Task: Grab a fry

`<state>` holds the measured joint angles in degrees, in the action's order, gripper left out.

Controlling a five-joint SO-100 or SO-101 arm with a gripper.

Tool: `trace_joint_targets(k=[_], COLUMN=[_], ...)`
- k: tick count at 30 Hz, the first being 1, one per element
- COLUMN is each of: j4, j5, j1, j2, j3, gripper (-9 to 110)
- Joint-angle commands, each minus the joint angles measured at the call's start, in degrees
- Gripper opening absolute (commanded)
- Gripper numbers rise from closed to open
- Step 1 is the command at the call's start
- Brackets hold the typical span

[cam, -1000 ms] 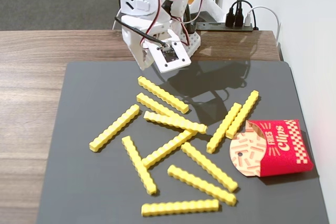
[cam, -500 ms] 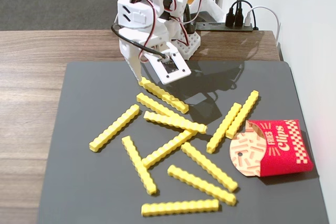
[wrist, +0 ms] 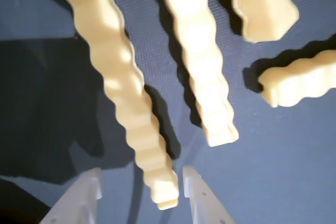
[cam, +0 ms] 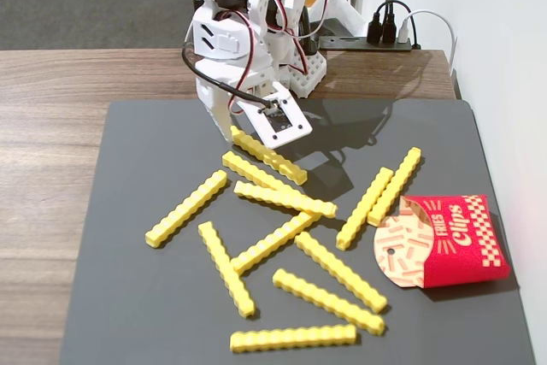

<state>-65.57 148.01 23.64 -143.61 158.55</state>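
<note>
- Gripper (wrist: 142, 188) hangs low over a dark grey mat (cam: 128, 297), its two white fingers (wrist: 202, 203) spread apart with nothing clamped between them.
- Fry (wrist: 126, 85), bright yellow and crinkle-cut, lies flat on the mat with its near end sitting in the gap between the fingertips; the wrist view shows space on both sides of it, though whether a finger touches it cannot be told.
- In the fixed view that fry (cam: 269, 156) runs diagonally out from under the gripper (cam: 235, 130), away from the arm's white base (cam: 303, 70).
- Second fry (wrist: 202, 61) lies just beside the first, roughly parallel, ending short of the fingertips.
- More fries (cam: 295, 338) lie scattered further out across the mat.
- Red-and-white carton (cam: 457, 241) lies on its side well apart from the gripper, by the mat's right edge in the fixed view.
</note>
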Motion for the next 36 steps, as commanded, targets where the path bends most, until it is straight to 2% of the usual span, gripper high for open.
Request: trace_joint_targets(k=[1, 6, 13, 20, 26, 31, 36], j4=[0.88, 2.37, 3.34, 2.2, -7.03, -9.32, -12.66], j5=[0.26, 0.0, -1.23, -3.43, -12.48, -28.12, -38.06], j1=[0.0, 0.18, 0.26, -0.44, -5.19, -12.22, -16.08], j2=[0.18, 0.35, 0.7, 0.35, -1.76, -4.75, -6.94], j3=[0.53, 2.02, 2.55, 1.76, -5.1, -8.35, -12.66], gripper=[19, 16, 2, 1, 1, 1, 1])
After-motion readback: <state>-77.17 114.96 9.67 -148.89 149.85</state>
